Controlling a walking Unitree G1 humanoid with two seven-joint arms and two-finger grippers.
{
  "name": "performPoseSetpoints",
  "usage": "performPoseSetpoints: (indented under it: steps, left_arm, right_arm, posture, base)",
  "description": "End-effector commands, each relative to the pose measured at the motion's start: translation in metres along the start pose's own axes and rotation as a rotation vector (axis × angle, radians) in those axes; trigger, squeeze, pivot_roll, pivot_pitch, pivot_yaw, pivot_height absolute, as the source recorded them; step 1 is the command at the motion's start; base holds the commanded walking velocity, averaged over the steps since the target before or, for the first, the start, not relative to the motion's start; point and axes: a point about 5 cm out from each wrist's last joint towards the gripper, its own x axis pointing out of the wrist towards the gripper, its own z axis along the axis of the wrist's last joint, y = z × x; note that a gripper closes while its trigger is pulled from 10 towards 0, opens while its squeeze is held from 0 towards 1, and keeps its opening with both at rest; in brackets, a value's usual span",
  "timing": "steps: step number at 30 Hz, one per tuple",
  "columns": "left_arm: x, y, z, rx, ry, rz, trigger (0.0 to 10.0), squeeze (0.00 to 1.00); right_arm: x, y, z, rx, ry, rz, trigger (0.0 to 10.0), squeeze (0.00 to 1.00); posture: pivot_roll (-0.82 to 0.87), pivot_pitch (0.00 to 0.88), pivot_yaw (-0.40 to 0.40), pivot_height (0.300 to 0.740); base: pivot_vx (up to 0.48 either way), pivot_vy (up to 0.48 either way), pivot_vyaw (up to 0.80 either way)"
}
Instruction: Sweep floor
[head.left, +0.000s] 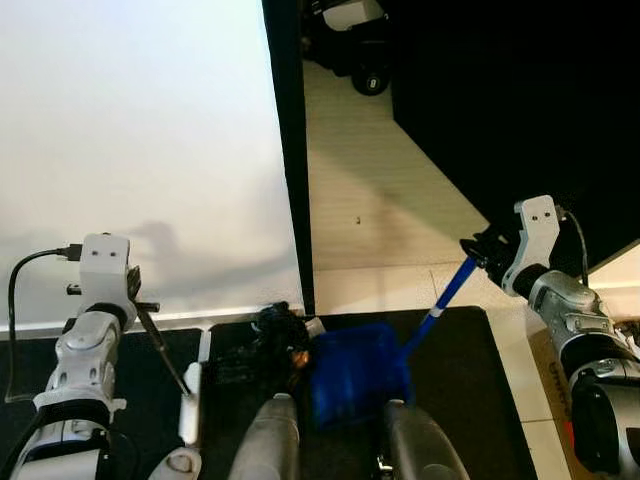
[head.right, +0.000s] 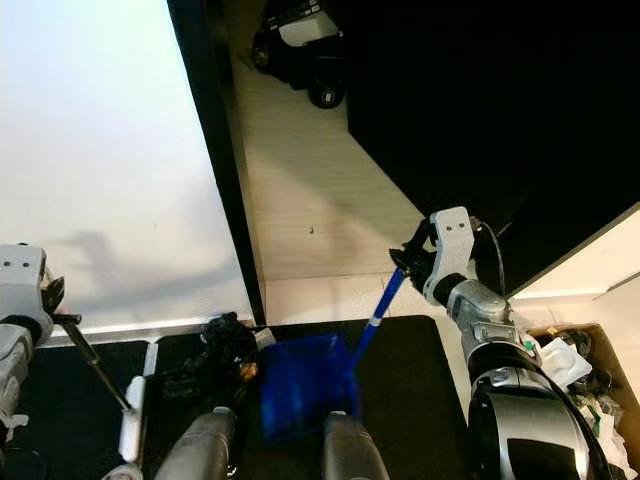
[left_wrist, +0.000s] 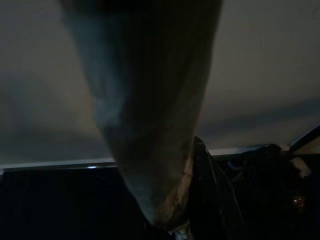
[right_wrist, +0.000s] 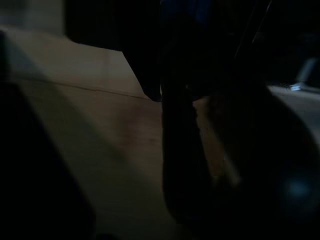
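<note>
- Left eye view gave me no brand or label I could read; printing on the cardboard box (head.left: 556, 385) by my right arm was too blurred.
- My right hand (head.left: 478, 250) was clenched around the top of the blue dustpan handle (head.left: 441, 297); the blue dustpan (head.left: 358, 375) sat low on the black mat (head.left: 470, 400), between my legs.
- My left hand (head.left: 137, 300) gripped the thin dark broom handle (head.left: 165, 350); the dark rubbish (head.left: 270, 345) lay beside the dustpan.
- Beyond the mat ran pale wood floor (head.left: 370, 200), a white wall (head.left: 140, 150) on my left, dark furniture (head.left: 520, 100) on my right.
</note>
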Motion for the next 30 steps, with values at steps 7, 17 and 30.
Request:
performPoseSetpoints:
  steps: [7,17,30]
  left_arm:
    - [0.000,0.018,0.013,0.068,-0.052,0.031,10.0,0.00]
    - [0.006,0.011,0.021,0.081,-0.103,0.010,10.0,0.00]
    - [0.015,-0.001,0.028,0.136,-0.107,-0.034,10.0,0.00]
  right_arm:
    - [-0.008,-0.023,0.008,0.013,-0.031,-0.130,10.0,0.00]
    - [0.012,0.022,-0.006,0.130,-0.036,-0.079,10.0,0.00]
    - [0.029,0.056,-0.002,-0.010,-0.011,-0.031,10.0,0.00]
  posture:
    - [0.08,0.124,-0.020,0.740]
    - [0.09,0.157,-0.020,0.740]
    - [0.09,0.174,-0.042,0.740]
  base:
    - [0.000,0.000,0.00]
    - [0.000,0.000,0.00]
    - [0.000,0.000,0.00]
